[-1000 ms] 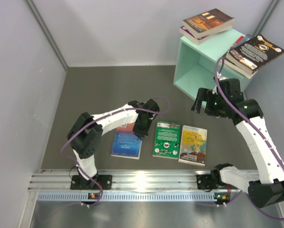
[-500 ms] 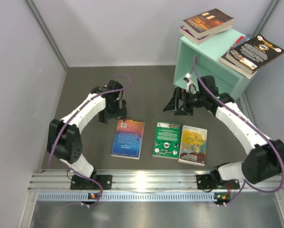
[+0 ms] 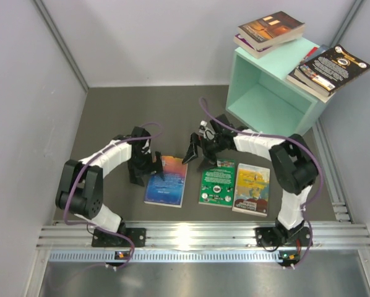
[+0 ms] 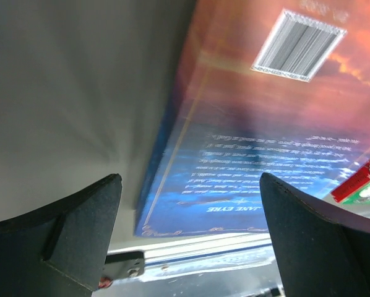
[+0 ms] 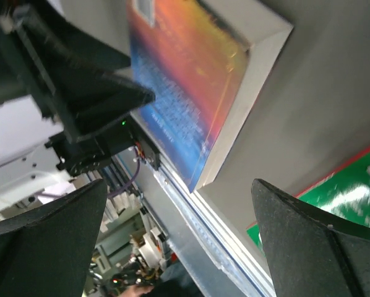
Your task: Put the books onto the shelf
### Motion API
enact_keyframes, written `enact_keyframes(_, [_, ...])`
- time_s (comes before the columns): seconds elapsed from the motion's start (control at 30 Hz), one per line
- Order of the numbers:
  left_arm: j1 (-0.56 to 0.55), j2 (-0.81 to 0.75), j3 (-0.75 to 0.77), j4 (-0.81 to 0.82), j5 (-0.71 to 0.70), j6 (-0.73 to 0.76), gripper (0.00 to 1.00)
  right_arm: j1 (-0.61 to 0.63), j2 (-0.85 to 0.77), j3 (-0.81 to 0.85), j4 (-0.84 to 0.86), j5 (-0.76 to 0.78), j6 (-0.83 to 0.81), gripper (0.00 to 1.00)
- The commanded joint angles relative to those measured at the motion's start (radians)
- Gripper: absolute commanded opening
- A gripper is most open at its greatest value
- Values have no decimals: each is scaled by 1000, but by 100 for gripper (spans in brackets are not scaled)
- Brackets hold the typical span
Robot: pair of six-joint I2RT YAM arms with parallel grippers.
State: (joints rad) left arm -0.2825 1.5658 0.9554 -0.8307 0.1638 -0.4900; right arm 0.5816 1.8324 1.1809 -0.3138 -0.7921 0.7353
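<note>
While three books lie flat on the table (image 3: 111, 117), the task looks a little over half done. The blue-orange book (image 3: 166, 180), the green book (image 3: 217, 182) and the yellow book (image 3: 252, 189) sit in a row near the arms' bases, close together but not overlapping, and well apart from the shelf (image 3: 306, 46).

The shelf stands at the far right corner, its open face turned towards the arms. Its inside shows only bare mint walls and floor; no book can be seen in it. The books already placed are on its top: a brown book (image 3: 271, 26) lies on a purple one at the back, and a black book (image 3: 333, 65) tops a second small stack that overhangs the right edge. How many lie under the black one cannot be told.

The left tool (image 3: 148, 173) has its fingers wide apart and holds nothing; it is low over the left edge of the blue-orange book, with one finger over the table and the other over the cover. The right tool (image 3: 198, 158) is also spread wide and empty, near that book's far right corner. The blue-orange book seems to be the next one to go.
</note>
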Motion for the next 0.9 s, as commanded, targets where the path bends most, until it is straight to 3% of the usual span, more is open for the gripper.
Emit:
enact_keyframes(0.0, [8, -49, -78, 149, 155, -28, 98, 40, 65, 89, 45, 30, 24, 100])
enact_keyframes(0.13, [8, -38, -164, 260, 244, -62, 98, 99, 165, 154, -13, 57, 13, 100])
enact_keyframes(0.43, [12, 17, -267, 556, 460, -133, 98, 156, 323, 152, 169, 7, 130, 100])
enact_keyframes(0.6, [39, -41, -257, 734, 586, -272, 97, 161, 315, 125, 237, -16, 176, 100])
enact_keyframes(0.73, [104, -104, -268, 886, 617, -387, 95, 159, 297, 120, 246, -45, 187, 100])
enact_keyframes(0.87, [180, -162, -248, 900, 553, -418, 93, 158, 283, 114, 228, -100, 187, 100])
